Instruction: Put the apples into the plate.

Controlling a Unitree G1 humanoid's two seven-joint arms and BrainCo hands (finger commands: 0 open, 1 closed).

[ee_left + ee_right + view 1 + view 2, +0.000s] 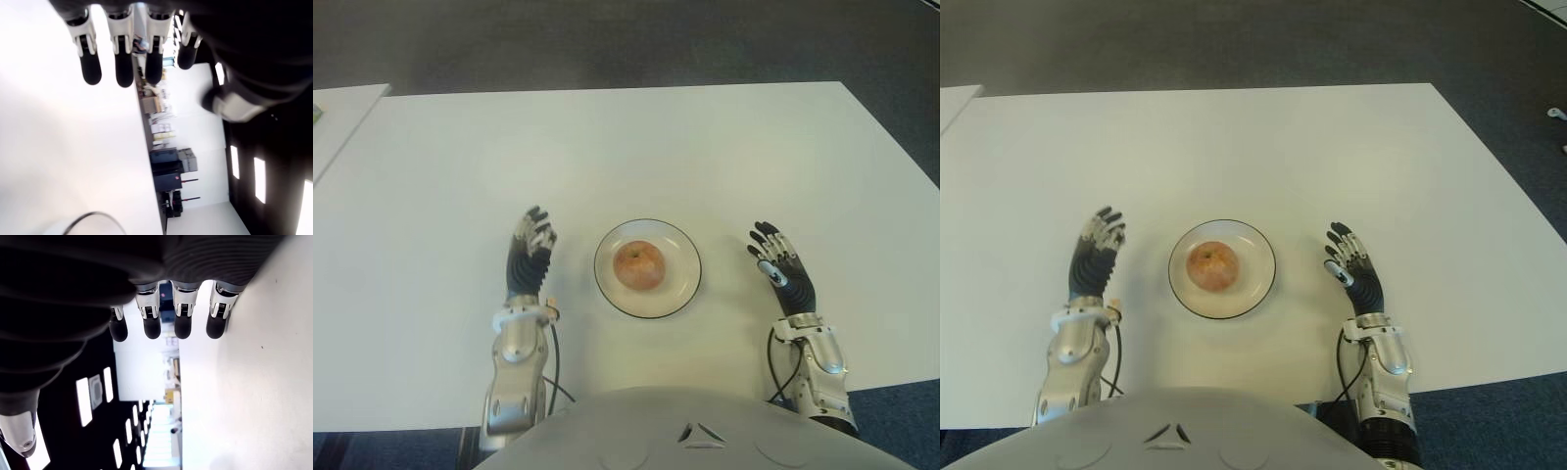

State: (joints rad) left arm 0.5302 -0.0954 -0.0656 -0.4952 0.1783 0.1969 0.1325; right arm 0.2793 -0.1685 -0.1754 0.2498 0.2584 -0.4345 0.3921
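Fingers on both hands are extended and relaxed, holding nothing: the left hand [530, 257] shows left of the plate [683, 287], the right hand [779, 269] right of it, each near but apart. The one visible apple [638, 264] already sits in the plate's middle, so the sound course, I judge, is keeping both hands clear. The white table [626, 147] carries nothing else; dark floor [607, 44] lies beyond.

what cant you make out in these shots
- Underside of the apple: eye views, hidden by the apple itself and the plate.
- Most of the plate: left wrist view, cut off by the edge.
- Left hand palm: eye views, faces away.
- Right hand thumb tip: right wrist view, cut off by the edge.
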